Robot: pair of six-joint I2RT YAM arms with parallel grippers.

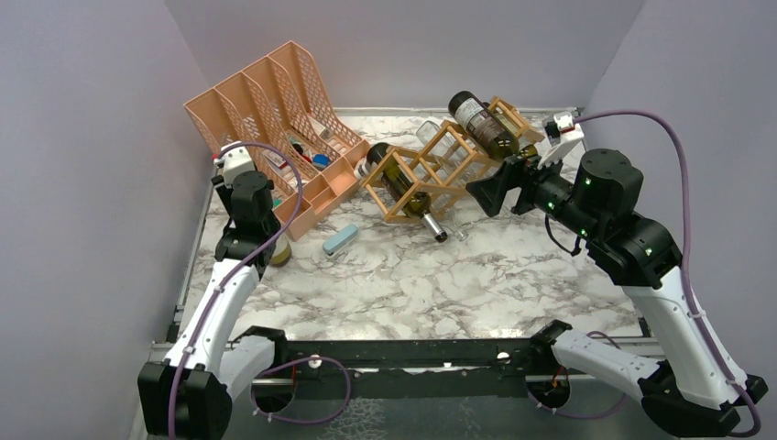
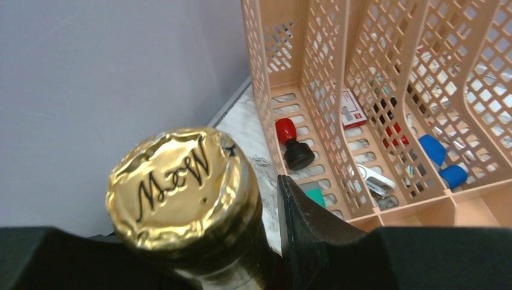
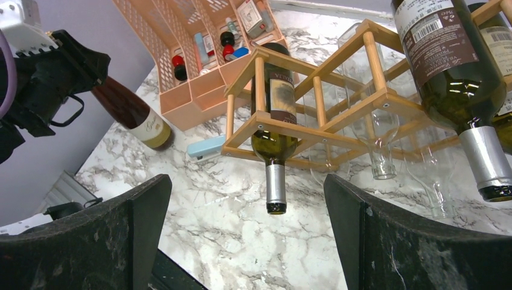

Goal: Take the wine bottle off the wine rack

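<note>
**Marble tabletop, one bottle already out on the left, more waiting in the rack**

Marble-patterned table [image 1: 513, 275] fills the floor of the lilac-walled booth in the overhead view; the wine rack [image 1: 449, 165], a pale wooden lattice, lies at the back, right of the salmon-pink file organiser [image 1: 275, 119]; a dark wine bottle [image 1: 403, 188] sits in its left cell, neck toward us, and a second dark bottle [image 1: 483, 124] lies higher at the right end; the left gripper [image 1: 266, 240] is down at the table's left edge over a bottle [image 1: 279, 252] that stands well apart from the rack; the right gripper [image 1: 492, 191] hovers just in front of the rack; a small blue case [image 1: 340, 240] lies between the arms.

From the left wrist, the gold foil cap [image 2: 184, 181] looms at the lower left of the frame and the dark fingers [image 2: 308, 223] sit either side of the neck below it, pinching that bottle.

From the right wrist, the two fingers are spread wide, nothing between them, framing the left cell's bottle neck [image 3: 276, 187]; I'd judge that bottle the next target; the claw should be centred on the neck, closed firmly below the foil, then drawn out along the bottle's own axis so the slats don't catch and the light rack isn't dragged.
</note>
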